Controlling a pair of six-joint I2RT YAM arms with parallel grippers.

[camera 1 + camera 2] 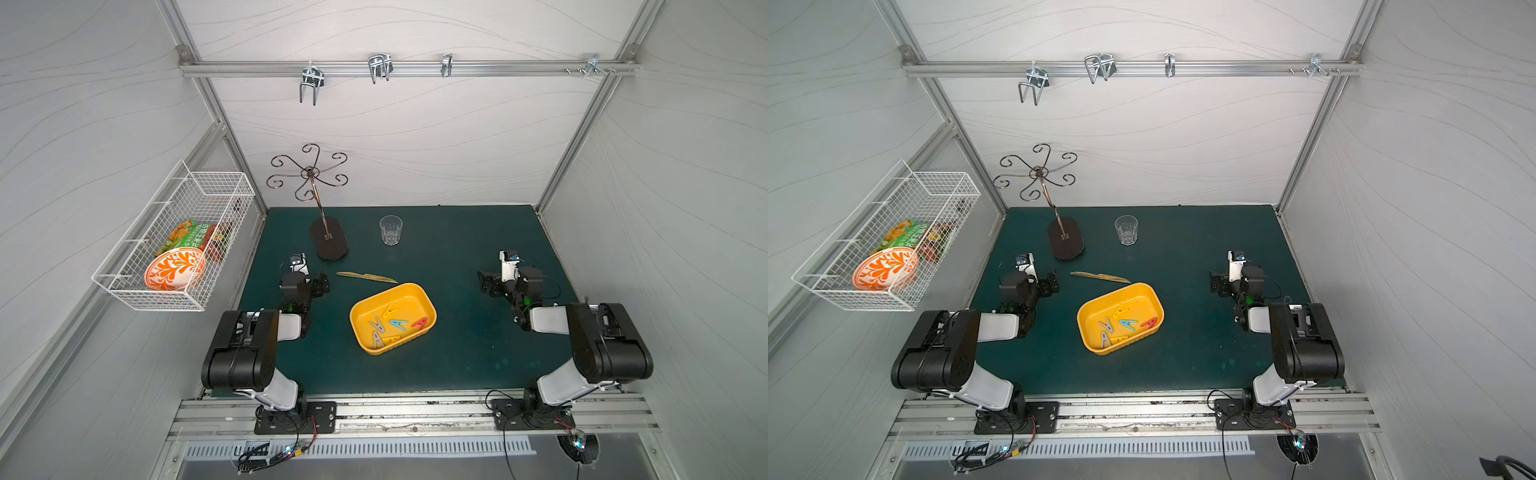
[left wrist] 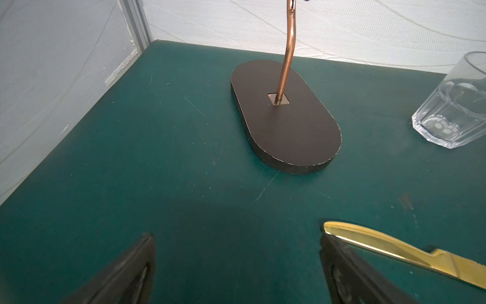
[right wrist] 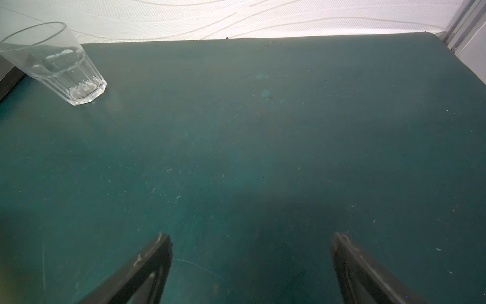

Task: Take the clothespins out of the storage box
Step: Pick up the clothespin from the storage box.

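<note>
The yellow storage box (image 1: 409,299) (image 1: 1140,297) sits mid-table between the two arms. Several clothespins lie inside it: two grey (image 1: 378,325), a light blue one (image 1: 398,324), a red one (image 1: 420,323) and two yellow (image 1: 389,309). My left gripper (image 1: 321,286) (image 2: 236,237) hovers open over bare mat, left of the box and apart from it. Off to the box's right, my right gripper (image 1: 485,284) (image 3: 249,235) is also open with nothing between its fingers. Neither wrist view shows the box.
A tan knife (image 1: 365,277) (image 2: 394,250) lies just behind the box, its tip by my left gripper's finger. A drinking glass (image 1: 390,230) (image 3: 55,63) and a dark oval stand base (image 1: 329,239) (image 2: 286,118) are further back. A white wire basket (image 1: 174,241) hangs on the left wall.
</note>
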